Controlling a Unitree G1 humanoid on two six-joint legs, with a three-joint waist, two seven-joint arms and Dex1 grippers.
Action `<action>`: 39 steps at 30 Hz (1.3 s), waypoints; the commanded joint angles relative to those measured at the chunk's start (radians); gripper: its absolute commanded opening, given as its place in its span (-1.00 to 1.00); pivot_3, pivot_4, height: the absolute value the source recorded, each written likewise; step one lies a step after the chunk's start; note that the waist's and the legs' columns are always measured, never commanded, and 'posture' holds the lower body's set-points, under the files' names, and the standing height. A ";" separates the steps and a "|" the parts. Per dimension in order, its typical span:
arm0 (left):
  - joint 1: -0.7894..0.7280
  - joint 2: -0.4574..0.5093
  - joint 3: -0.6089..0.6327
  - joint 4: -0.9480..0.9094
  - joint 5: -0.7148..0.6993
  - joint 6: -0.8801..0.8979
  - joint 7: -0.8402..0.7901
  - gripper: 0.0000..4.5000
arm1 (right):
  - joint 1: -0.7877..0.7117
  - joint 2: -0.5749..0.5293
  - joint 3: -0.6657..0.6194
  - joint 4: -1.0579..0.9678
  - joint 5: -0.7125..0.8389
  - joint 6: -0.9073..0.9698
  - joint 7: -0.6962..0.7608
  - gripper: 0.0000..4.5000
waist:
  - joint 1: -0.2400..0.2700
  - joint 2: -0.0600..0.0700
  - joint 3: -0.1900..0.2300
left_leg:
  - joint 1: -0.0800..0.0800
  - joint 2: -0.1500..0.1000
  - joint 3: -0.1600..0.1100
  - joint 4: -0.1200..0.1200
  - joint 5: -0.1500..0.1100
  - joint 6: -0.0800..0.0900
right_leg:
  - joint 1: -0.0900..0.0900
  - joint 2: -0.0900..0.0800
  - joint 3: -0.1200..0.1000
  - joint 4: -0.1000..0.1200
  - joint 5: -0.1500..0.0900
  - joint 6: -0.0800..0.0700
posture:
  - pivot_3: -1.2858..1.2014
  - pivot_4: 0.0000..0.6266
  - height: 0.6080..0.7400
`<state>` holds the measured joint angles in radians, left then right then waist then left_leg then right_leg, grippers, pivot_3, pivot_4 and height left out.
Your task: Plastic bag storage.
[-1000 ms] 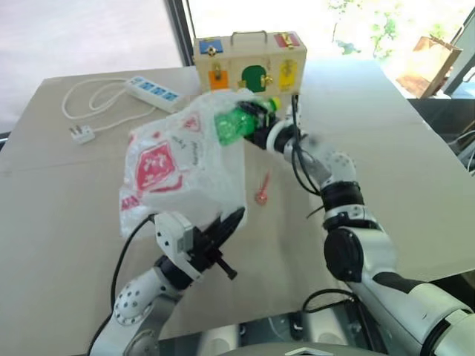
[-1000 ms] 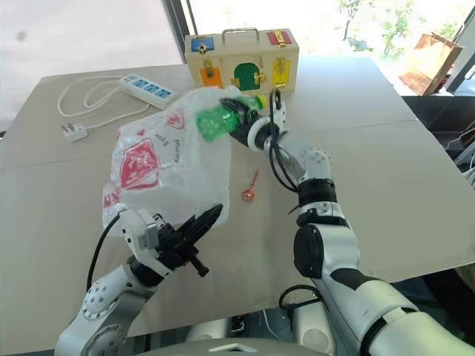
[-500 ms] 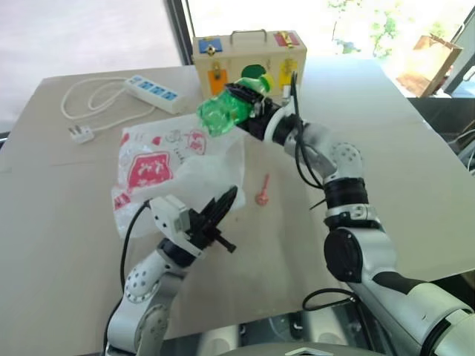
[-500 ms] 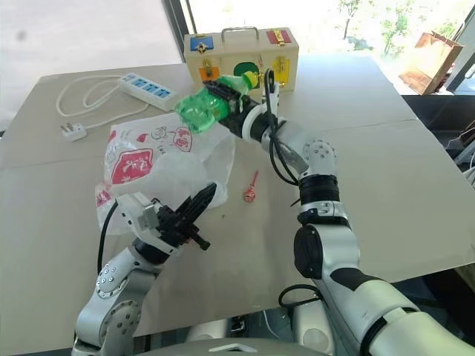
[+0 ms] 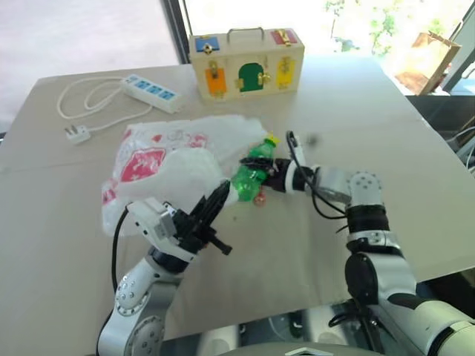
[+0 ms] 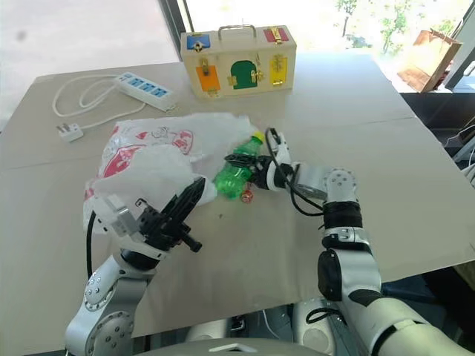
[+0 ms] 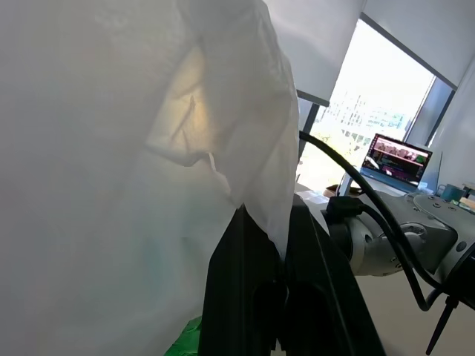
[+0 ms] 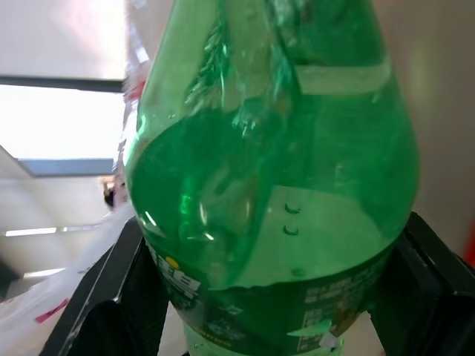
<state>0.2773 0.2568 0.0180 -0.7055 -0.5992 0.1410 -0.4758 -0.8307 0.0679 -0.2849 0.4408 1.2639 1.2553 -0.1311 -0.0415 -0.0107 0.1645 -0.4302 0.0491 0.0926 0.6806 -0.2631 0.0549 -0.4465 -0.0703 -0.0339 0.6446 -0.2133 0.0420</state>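
Note:
The plastic bag (image 5: 167,159), thin white film with red print, lies crumpled on the table's left half. My left gripper (image 5: 221,194) is shut on a fold of its near edge and holds it lifted; in the left wrist view the film (image 7: 111,185) drapes over the closed fingers (image 7: 249,282). Just right of the bag hangs a green bottle (image 5: 242,180) with a yellow cap (image 5: 271,139), tilted low over the table. My right gripper (image 5: 257,170) is shut on it from the right. In the right wrist view its black fingers (image 8: 122,297) flank the bottle (image 8: 274,185).
A wooden toy box (image 5: 249,63) with coloured doors stands at the table's far edge. A white power strip (image 5: 152,87), its cord and plug (image 5: 76,133) lie far left. A small red object (image 5: 260,198) lies under the bottle. A brown paper bag (image 5: 427,63) stands beyond the table, far right.
My right gripper has brought the green bottle down and back from near the toy box to beside the bag. The bag has slumped lower. My left gripper has risen slightly.

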 commanded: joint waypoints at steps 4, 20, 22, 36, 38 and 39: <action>0.070 0.044 -0.056 -0.025 0.067 -0.035 -0.050 -1.00 | -0.041 0.056 -0.037 -0.054 0.061 0.039 -0.029 0.33 | 0.007 0.000 0.000 | -0.001 0.000 0.000 0.000 0.000 0.000 | 0.000 -0.002 0.000 -0.001 0.000 0.000 | 0.03 -0.52 1.00; 0.044 0.015 -0.022 0.125 0.152 -0.091 -0.012 -1.00 | -0.150 0.152 -0.031 0.020 0.117 -0.245 -0.128 0.33 | -0.002 0.000 0.000 | -0.001 -0.001 0.001 0.000 0.000 0.000 | 0.000 -0.001 0.001 -0.002 0.000 0.000 | 0.03 -0.52 1.00; 0.003 -0.018 0.031 0.140 0.104 -0.078 0.036 -1.00 | -0.128 0.077 0.055 -0.015 0.013 -0.233 -0.024 0.33 | -0.004 0.000 0.000 | -0.001 -0.001 0.002 0.000 0.000 0.000 | -0.001 -0.001 0.002 -0.001 0.000 0.000 | 0.03 -0.52 1.00; 0.224 0.058 0.229 -0.003 -0.422 0.023 -0.189 -1.00 | -0.040 0.260 0.060 -0.019 0.072 -0.137 -0.079 0.33 | -0.003 -0.002 -0.002 | -0.002 0.004 0.004 0.004 0.001 -0.002 | -0.001 -0.001 0.002 -0.001 0.001 0.000 | 0.03 -0.52 1.00; 0.256 0.051 0.233 0.019 -0.437 0.020 -0.227 -1.00 | -0.011 0.269 0.099 -0.005 0.043 -0.125 -0.080 0.33 | -0.003 -0.002 -0.002 | -0.001 0.004 0.004 0.003 0.000 0.000 | -0.001 -0.001 0.002 -0.001 0.000 0.000 | 0.03 -0.52 1.00; 0.261 0.049 0.235 0.024 -0.440 0.018 -0.235 -1.00 | -0.003 0.269 0.109 0.000 0.037 -0.125 -0.085 0.33 | -0.003 -0.002 -0.002 | -0.002 0.004 0.005 0.003 -0.001 0.001 | -0.001 0.000 0.002 -0.001 0.000 0.000 | 0.03 -0.52 1.00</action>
<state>0.5365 0.3062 0.2438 -0.6740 -1.0157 0.1676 -0.6791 -0.8877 0.1357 -0.1914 0.4578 1.2897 1.1221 -0.2200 -0.0440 -0.0128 0.1628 -0.4316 0.0533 0.0971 0.6838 -0.2639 0.0561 -0.4475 -0.0707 -0.0319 0.6436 -0.2129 0.0423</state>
